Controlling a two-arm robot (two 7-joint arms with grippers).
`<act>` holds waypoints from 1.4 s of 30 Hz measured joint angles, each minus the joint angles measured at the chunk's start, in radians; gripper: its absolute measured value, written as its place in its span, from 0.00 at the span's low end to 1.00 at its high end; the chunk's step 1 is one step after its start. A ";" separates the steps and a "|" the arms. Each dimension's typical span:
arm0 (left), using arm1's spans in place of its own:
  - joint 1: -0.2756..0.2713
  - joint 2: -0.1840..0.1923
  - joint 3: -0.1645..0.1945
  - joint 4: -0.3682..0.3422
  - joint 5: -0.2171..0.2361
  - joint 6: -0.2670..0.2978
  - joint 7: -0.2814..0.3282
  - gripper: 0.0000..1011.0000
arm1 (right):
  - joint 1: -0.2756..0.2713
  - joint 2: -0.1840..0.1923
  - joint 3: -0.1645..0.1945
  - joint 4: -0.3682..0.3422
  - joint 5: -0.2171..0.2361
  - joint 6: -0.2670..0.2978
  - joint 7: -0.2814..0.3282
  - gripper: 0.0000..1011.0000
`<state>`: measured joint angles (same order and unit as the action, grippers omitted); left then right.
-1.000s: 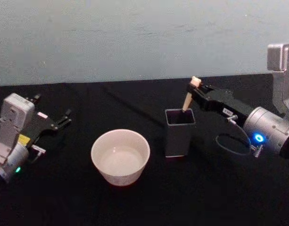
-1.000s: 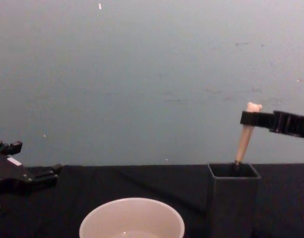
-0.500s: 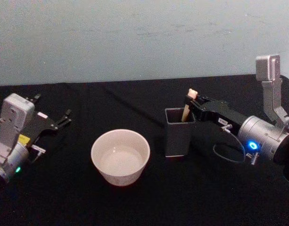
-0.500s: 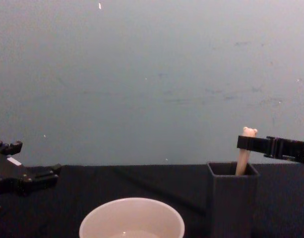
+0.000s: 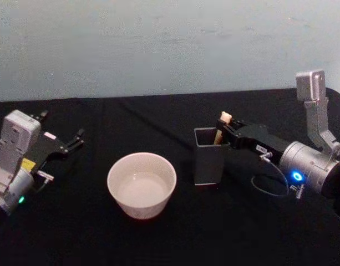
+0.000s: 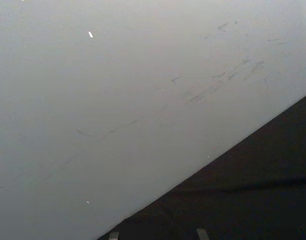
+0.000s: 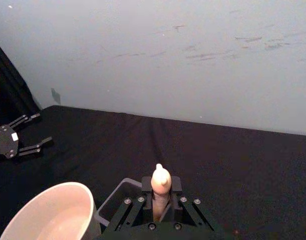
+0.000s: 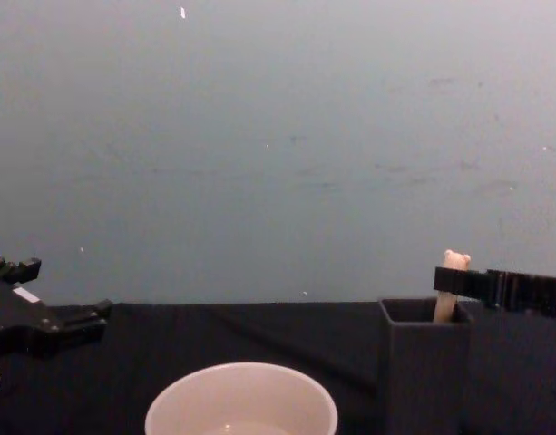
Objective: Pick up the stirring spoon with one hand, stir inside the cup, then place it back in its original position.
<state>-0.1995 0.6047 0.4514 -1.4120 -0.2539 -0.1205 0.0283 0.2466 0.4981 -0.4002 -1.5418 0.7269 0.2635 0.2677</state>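
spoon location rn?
Head view, right of centre: the stirring spoon stands in the dark holder, right of the cup, its handle clamped in the right pincer.

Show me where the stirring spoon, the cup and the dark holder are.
stirring spoon (image 5: 226, 117), head view, bear-head top of the handle.
cup (image 5: 129, 162), head view, near-left rim.
dark holder (image 5: 208, 166), head view, front wall.

No legible txt; labels prob. unreadable

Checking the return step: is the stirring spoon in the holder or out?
In: the stirring spoon stands in the grey holder, only its top above the rim, right gripper shut on it.
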 joint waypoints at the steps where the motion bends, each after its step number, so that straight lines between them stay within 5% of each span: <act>1: 0.000 0.000 0.000 0.000 0.000 0.000 0.000 0.99 | 0.000 0.000 0.000 0.000 0.000 0.000 0.000 0.22; 17: 0.000 0.000 0.000 0.000 0.000 0.000 0.000 0.99 | 0.000 0.001 0.001 0.000 0.002 -0.001 0.000 0.23; 42: 0.000 0.000 0.000 0.000 0.000 0.000 0.000 0.99 | 0.000 0.001 0.001 -0.001 0.004 -0.002 0.000 0.97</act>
<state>-0.1995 0.6047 0.4514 -1.4120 -0.2539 -0.1205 0.0283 0.2465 0.4990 -0.3995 -1.5433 0.7305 0.2611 0.2678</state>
